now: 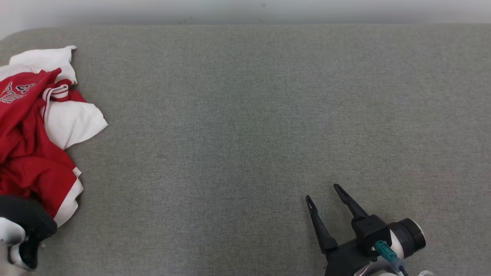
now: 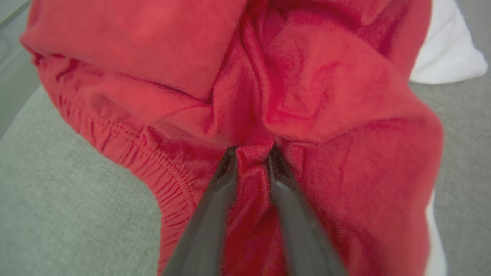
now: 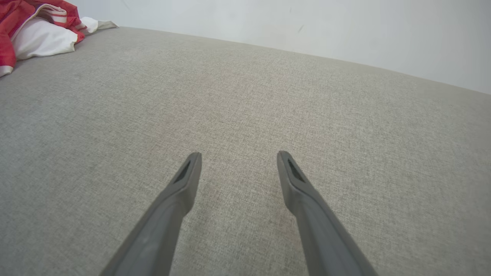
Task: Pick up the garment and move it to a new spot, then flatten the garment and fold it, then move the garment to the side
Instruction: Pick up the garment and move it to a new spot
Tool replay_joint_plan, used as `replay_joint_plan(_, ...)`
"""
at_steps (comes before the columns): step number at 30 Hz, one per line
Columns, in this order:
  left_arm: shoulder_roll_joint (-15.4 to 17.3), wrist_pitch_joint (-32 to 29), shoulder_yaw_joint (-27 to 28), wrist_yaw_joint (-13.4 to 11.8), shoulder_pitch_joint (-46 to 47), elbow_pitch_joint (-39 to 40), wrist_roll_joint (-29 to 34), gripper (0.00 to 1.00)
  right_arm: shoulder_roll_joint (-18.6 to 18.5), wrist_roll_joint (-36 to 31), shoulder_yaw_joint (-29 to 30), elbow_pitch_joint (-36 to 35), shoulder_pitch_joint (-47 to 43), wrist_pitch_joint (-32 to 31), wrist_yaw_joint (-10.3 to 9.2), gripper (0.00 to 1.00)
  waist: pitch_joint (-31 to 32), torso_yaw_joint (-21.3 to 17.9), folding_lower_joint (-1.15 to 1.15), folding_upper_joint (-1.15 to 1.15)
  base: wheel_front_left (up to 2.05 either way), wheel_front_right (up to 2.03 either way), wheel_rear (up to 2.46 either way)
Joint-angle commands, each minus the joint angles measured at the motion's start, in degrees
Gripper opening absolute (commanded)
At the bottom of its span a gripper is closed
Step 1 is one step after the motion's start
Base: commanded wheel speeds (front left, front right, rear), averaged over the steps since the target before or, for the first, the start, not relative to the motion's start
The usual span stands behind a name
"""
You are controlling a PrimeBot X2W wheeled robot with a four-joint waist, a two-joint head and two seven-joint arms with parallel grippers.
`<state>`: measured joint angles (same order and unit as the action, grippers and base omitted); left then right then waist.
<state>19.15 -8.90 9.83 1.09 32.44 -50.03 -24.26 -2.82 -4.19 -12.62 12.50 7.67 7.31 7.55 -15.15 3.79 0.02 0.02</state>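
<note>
The garment (image 1: 27, 153) is a crumpled pair of red and white shorts with printed lettering, lying at the far left of the grey fabric surface (image 1: 245, 115). In the left wrist view my left gripper (image 2: 253, 151) is pressed into the red cloth (image 2: 307, 96), its two fingers pinching a bunched fold between their tips. In the head view my left wrist (image 1: 23, 230) shows at the lower left, over the garment's near edge. My right gripper (image 1: 323, 193) hovers open and holds nothing at the lower right, far from the garment. The right wrist view shows its fingers apart (image 3: 238, 157) above bare fabric, with the garment (image 3: 15, 23) at the top left corner.
The grey padded surface stretches wide to the right of the garment. A pale wall (image 1: 245, 9) runs along its far edge. The surface's rounded left corner (image 2: 23, 126) lies close beside the garment.
</note>
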Motion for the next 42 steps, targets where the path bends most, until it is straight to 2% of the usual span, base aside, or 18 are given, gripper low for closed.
replay_joint_plan(1,1.2,0.3,-0.1,0.3,0.2,-0.2,0.5,0.00,-0.1,0.6,-0.2,0.3,-0.6,0.5,-0.12,1.00,1.3,-0.3,-0.02,-0.02,0.00,0.00,0.00)
replay_joint_plan(7,3.8,1.6,-0.6,1.9,0.6,1.7,0.9,0.00,-0.1,2.8,-0.9,2.1,-1.4,1.6,-0.12,1.00,6.1,-0.1,-0.02,-0.02,0.00,0.00,0.00)
replay_joint_plan(11,7.5,1.6,-0.5,3.4,0.0,5.1,1.1,0.00,-0.1,4.8,-1.7,3.9,-2.7,2.7,-0.12,1.00,10.6,-0.7,-0.02,-0.02,0.00,0.00,0.00)
replay_joint_plan(16,12.1,0.5,-2.2,5.2,2.9,13.8,1.3,0.00,-0.1,6.4,-1.6,5.6,-4.1,3.9,-0.12,1.00,14.8,-1.9,-0.02,-0.02,0.00,0.00,0.00)
replay_joint_plan(20,13.0,-1.6,-4.7,5.9,6.2,22.0,-0.2,0.00,-0.1,7.2,-1.0,6.7,-4.5,4.5,-0.12,1.00,16.8,-3.3,-0.02,-0.02,0.00,0.00,0.00)
replay_joint_plan(24,10.8,-3.1,-7.9,6.2,9.8,29.6,-1.4,0.00,-0.1,7.5,0.1,7.6,-4.2,5.3,-0.12,1.00,17.9,-5.6,-0.02,-0.02,0.00,0.00,0.00)
replay_joint_plan(31,3.3,-4.7,-12.5,5.1,12.1,38.0,-3.0,0.00,-0.1,7.6,0.0,8.5,-3.1,5.8,-0.12,1.00,18.1,-12.2,-0.02,-0.02,0.00,0.00,0.00)
replay_joint_plan(38,-4.0,-3.2,-16.8,4.7,11.0,40.2,-4.7,0.00,-0.1,7.1,-0.3,8.5,-1.9,5.9,-0.12,1.00,16.1,-19.3,-0.02,-0.02,0.00,0.00,0.00)
replay_joint_plan(42,-7.6,-2.5,-19.3,4.5,8.4,38.6,-5.5,0.00,-0.1,6.9,0.2,8.3,-1.5,5.9,-0.12,1.00,14.6,-21.8,-0.02,-0.02,0.00,0.00,0.00)
